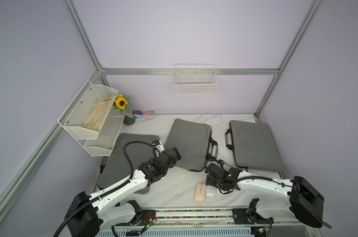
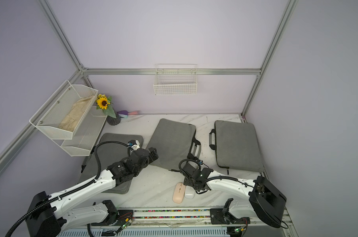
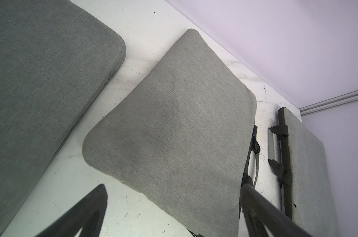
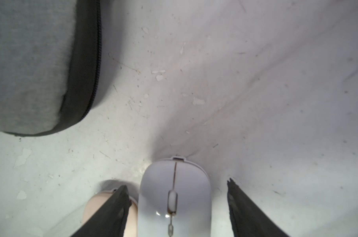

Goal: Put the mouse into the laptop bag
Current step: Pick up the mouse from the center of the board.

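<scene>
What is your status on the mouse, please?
Left gripper jaws open, empty. Right gripper jaws open, straddling white mouse on table. Pink mouse close beside one jaw.

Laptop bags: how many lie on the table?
3. The left bag lies partly under the left arm, the middle bag sits slanted at the centre, and the right bag lies near the right wall. None seems hidden.
</scene>
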Robot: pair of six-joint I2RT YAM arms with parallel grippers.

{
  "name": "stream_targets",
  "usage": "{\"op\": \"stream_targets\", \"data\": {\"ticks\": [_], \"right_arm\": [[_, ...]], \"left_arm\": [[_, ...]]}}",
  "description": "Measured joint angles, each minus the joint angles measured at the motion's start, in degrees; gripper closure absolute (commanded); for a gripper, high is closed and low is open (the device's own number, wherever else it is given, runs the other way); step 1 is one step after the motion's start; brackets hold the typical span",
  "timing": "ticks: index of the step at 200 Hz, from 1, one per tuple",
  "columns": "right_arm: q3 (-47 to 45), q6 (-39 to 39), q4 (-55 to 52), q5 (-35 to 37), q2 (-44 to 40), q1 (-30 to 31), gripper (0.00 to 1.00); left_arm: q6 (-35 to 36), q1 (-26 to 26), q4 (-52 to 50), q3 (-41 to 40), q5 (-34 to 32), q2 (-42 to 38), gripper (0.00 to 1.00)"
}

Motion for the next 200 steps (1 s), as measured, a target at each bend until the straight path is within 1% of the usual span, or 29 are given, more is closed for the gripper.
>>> {"op": "stream_targets", "data": {"ticks": [21,44,103,131,144,162,200], "right_arm": [[-2.5,-0.6,-0.5,-0.8,-4.9,1.2,0.25],[-3.8,-0.9,0.0,-2.2,-6.1,3.0,0.26],[-3.2,-0.8,2.7,-3.1,0.2,7.5,0.28],[-2.5,-0.7,2.7,-2.7,1.5,8.2,0.28],[-2.0,-0.5,2.5,-2.3,2.2,8.3,0.32],[-1.6,-0.2,2.2,-1.4,3.1,8.4,0.35],[-0.5,0.3,2.2,0.0,5.2,8.6,0.35]], "left_arm": [[0.0,0.0,0.4,-0.1,0.5,0.0,0.00],[0.0,0.1,0.9,-0.1,1.1,0.5,0.00],[0.0,0.3,1.1,-0.1,2.3,1.7,0.00],[0.0,0.4,1.1,-0.1,2.6,1.7,0.00],[0.0,0.4,1.1,-0.1,2.8,1.7,0.00],[0.2,0.4,1.6,-0.1,3.3,1.7,0.00],[1.6,0.4,2.6,-0.1,4.9,2.2,0.00]]}}
